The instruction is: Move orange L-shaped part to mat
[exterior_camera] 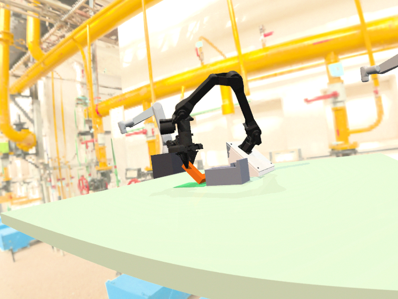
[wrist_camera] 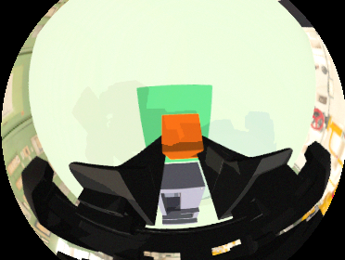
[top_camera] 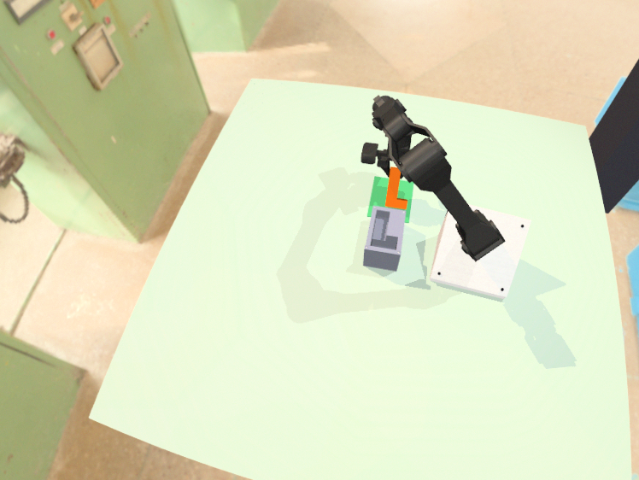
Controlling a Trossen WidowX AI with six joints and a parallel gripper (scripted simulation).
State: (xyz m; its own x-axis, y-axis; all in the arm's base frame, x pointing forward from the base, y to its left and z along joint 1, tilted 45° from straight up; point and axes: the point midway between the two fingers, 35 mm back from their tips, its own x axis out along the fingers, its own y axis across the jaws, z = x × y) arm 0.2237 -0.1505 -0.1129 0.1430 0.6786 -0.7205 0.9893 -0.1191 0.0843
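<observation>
The arm (top_camera: pixel 425 164) (exterior_camera: pixel 222 79) is matte black all over, with chunky rounded joints. Just above the gripper (exterior_camera: pixel 189 164) (wrist_camera: pixel 183 139) a stubby dark cylinder (exterior_camera: pixel 167 125) juts sideways; the fingers are black, tapering wedges.

Tray (top_camera: pixel 382 259) (exterior_camera: pixel 225 177) (wrist_camera: pixel 183 174): pocket floor (top_camera: pixel 379 229) (wrist_camera: pixel 173 203) hidden in exterior view.

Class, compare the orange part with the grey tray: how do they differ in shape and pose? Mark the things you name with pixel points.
The orange part (top_camera: pixel 393 188) (exterior_camera: pixel 194 173) (wrist_camera: pixel 182 132) is a solid L; the grey tray (top_camera: pixel 381 259) (exterior_camera: pixel 225 177) (wrist_camera: pixel 183 174) is a block with an L-shaped pocket. The part is tilted in the jaws, while the tray sits level on the table.
</observation>
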